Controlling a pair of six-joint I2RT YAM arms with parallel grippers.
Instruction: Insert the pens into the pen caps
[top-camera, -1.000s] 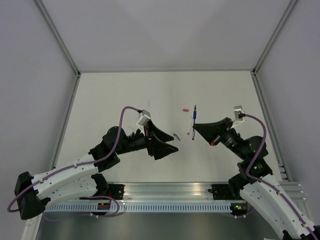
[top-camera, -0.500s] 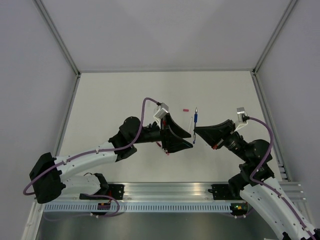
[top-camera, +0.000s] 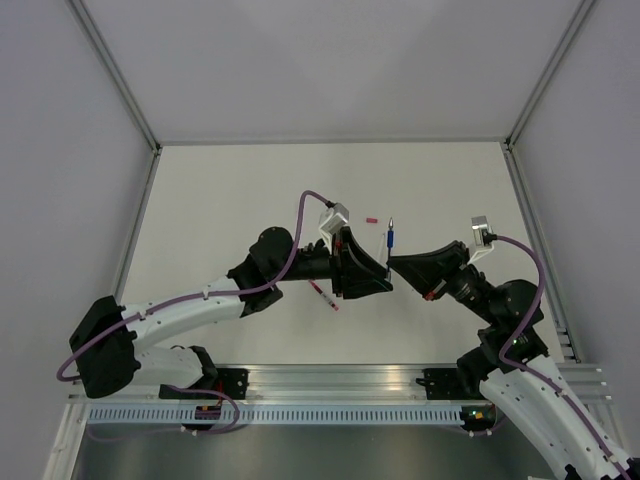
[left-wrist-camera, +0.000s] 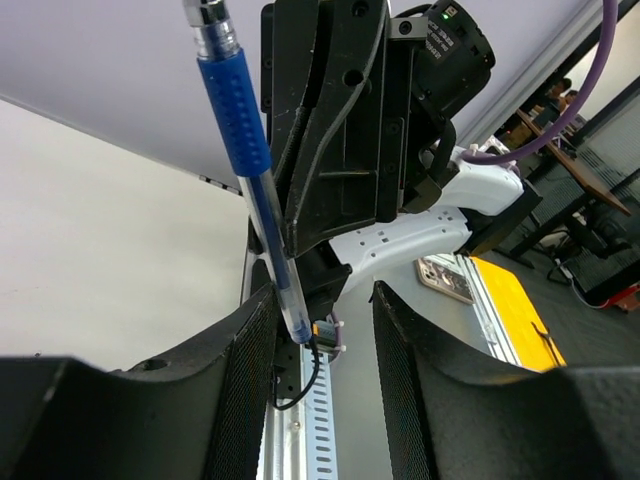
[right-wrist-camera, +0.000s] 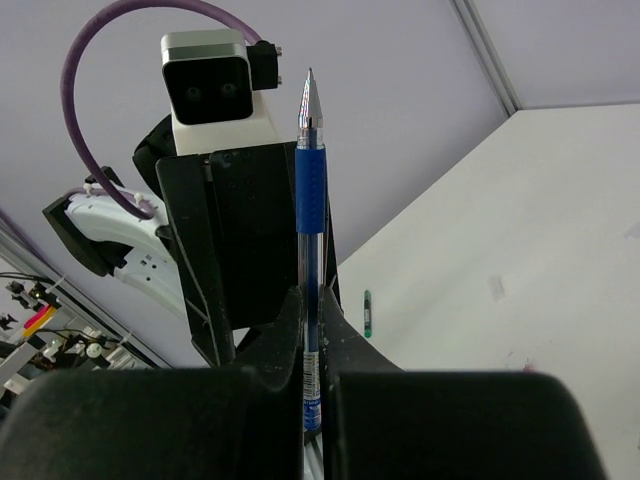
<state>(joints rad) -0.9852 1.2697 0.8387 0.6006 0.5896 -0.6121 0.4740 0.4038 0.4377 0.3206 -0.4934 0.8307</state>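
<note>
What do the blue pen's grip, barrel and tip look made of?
On the blue pen, the grip looks like matte blue rubber, from its dimpled texture; barrel looks like clear glossy plastic, since the ink tube shows through; tip is probably metal, being silvery and reflective.

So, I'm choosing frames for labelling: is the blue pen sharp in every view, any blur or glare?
Right wrist: the blue pen is crisp, the near jaws a dark featureless mass. Left wrist: pen sharp too, jaws dark but their pad texture readable. Top external: even light, faint shadows, no glare, but the pen is tiny.
</note>
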